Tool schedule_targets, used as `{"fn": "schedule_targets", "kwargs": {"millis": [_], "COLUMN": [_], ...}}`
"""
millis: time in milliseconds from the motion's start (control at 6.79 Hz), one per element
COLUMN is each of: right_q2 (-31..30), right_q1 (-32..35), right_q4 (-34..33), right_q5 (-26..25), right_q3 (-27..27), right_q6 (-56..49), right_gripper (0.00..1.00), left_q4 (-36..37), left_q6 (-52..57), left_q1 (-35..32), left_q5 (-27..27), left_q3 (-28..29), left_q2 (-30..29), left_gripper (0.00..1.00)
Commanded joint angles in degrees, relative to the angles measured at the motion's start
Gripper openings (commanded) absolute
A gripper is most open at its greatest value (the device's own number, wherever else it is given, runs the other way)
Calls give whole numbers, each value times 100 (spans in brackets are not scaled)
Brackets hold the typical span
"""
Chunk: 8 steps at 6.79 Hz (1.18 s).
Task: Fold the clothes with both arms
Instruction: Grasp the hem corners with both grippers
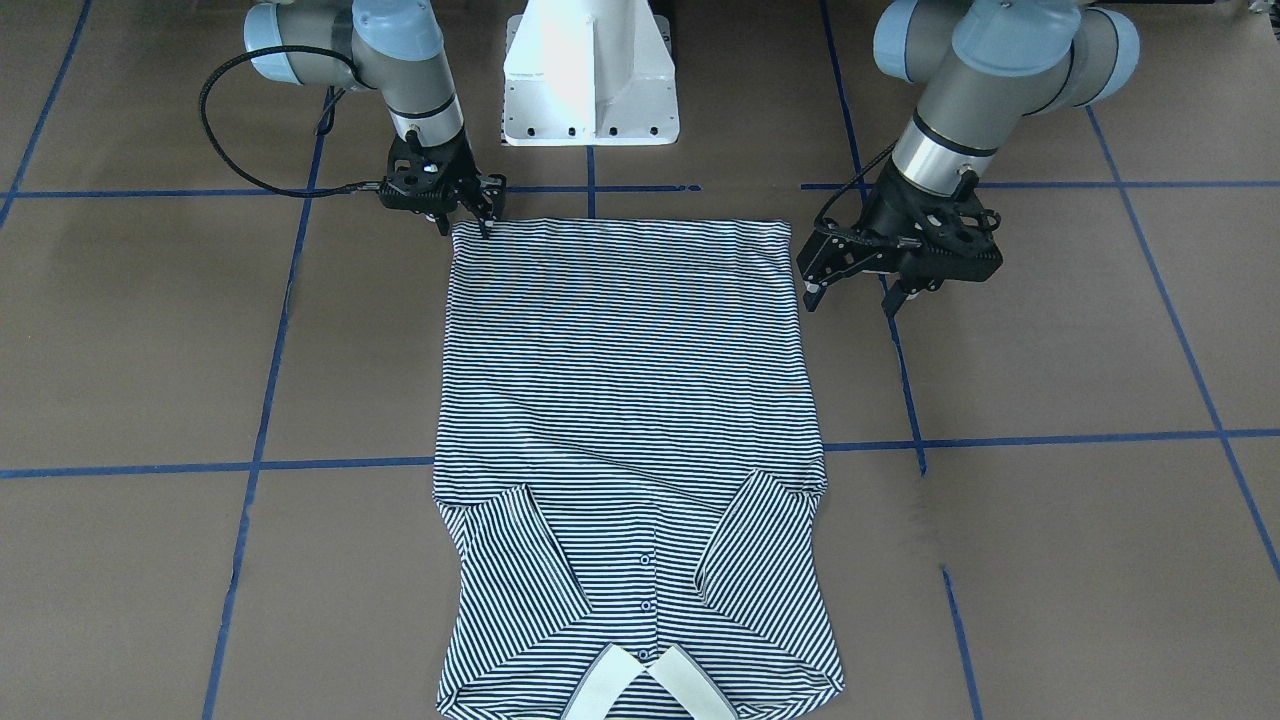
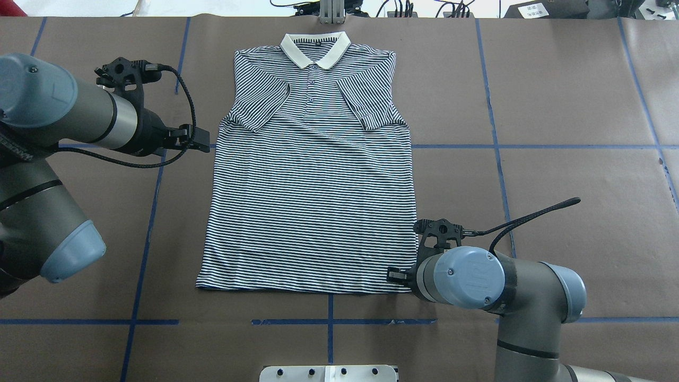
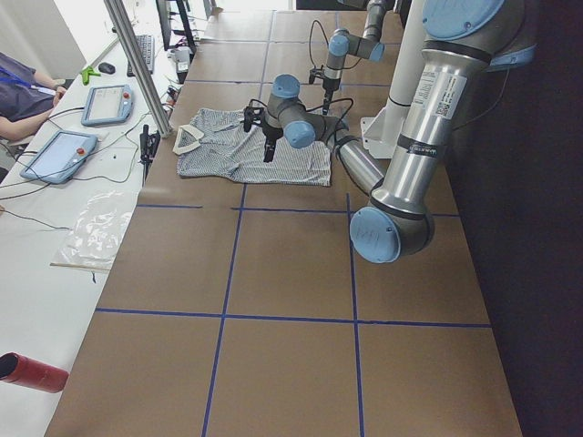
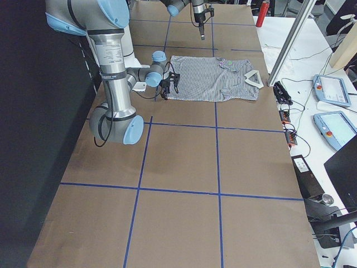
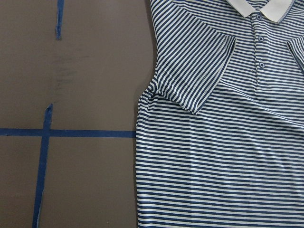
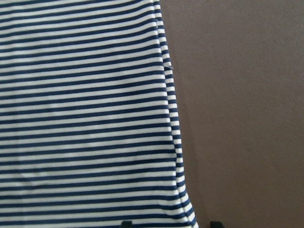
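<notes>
Overhead exterior view, and here is the striped polo shirt (image 2: 313, 201), laid flat and front up in the middle of the table (image 2: 562, 175). Its cream collar (image 2: 315, 49) is close to the far edge and its hem (image 2: 297, 286) is toward the robot's edge. Both sleeves (image 2: 260, 101) are folded in over the chest, one on each side of the buttoned placket. Down at the hem corner on the robot's right sits the right gripper (image 1: 466, 228), low over the cloth. Its wrist camera shows the two fingertips (image 6: 126, 224) set apart, one over the stripes and one over bare table, straddling the shirt's side edge. Whether they touch the fabric, I cannot tell. Over on the other side, the left gripper (image 1: 850, 300) hangs above the table just off the shirt's left side edge, fingers spread wide, gripping nothing. Its camera looks down on the left sleeve and the buttons. Blue tape lines (image 2: 530, 146) cross the brown tabletop.
</notes>
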Motion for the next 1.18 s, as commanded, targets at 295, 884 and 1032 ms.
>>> {"fn": "schedule_targets", "kwargs": {"millis": [295, 884, 1032], "right_q2": [60, 51, 51], "right_q1": [32, 155, 164], "right_q4": [-1, -1, 16], "right_q5": [55, 72, 64], "right_q3": [-38, 305, 332], "right_q6": [-15, 56, 64], "right_gripper": [0, 0, 0], "left_q4": [2, 2, 89], "left_q6": [0, -2325, -2912], "left_q1": [9, 777, 1470], "left_q5": [-8, -62, 591], "left_q3": [-22, -310, -652], "left_q2": [-1, 347, 681], "left_gripper": [100, 100, 99]}}
